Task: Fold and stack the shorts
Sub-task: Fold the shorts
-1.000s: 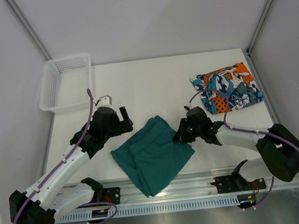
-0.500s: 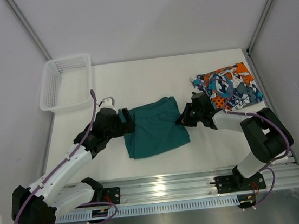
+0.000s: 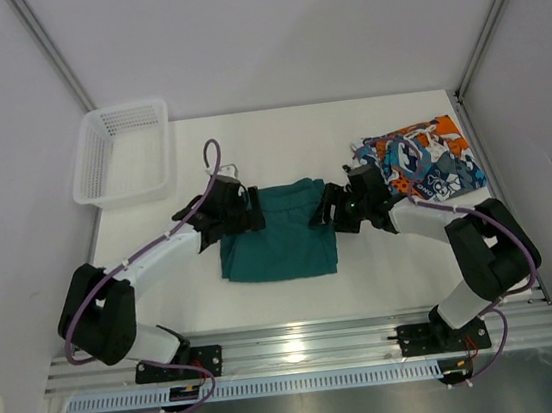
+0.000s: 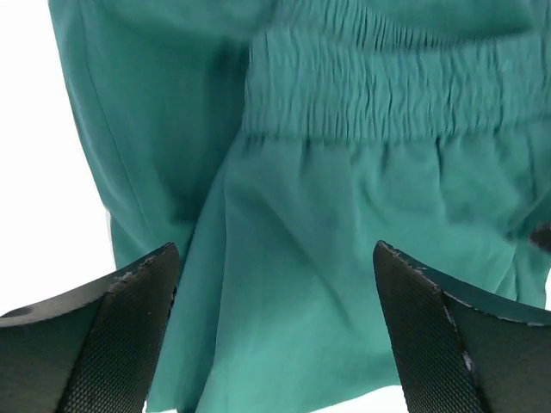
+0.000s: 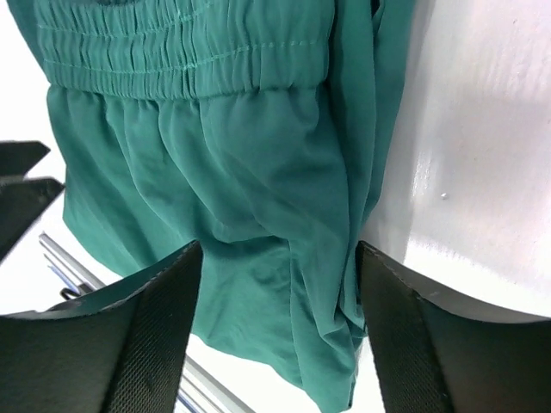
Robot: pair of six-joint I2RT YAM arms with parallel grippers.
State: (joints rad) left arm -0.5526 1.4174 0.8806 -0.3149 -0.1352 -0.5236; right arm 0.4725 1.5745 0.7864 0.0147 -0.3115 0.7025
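Note:
The plain teal shorts [image 3: 278, 241] lie folded in a rough rectangle at the table's middle, elastic waistband at the far edge [image 4: 379, 95] [image 5: 172, 60]. My left gripper [image 3: 253, 212] hovers at their far left corner, open, its fingers [image 4: 129, 327] spread wide over the cloth. My right gripper [image 3: 320, 213] is at the far right corner, also open; teal fabric [image 5: 258, 258] lies under and between its fingers [image 5: 413, 344] without being pinched. The patchwork print shorts [image 3: 420, 164] lie folded at the far right, behind the right arm.
A white mesh basket [image 3: 123, 150] stands at the far left corner. Walls and frame posts close in the table on both sides. The rail with the arm bases [image 3: 304, 349] runs along the near edge.
The teal shorts were drawn away from the near edge and folded into a compact rectangle. The right gripper, shut on the fabric before, has opened and let go. The left arm reached over to the shorts.

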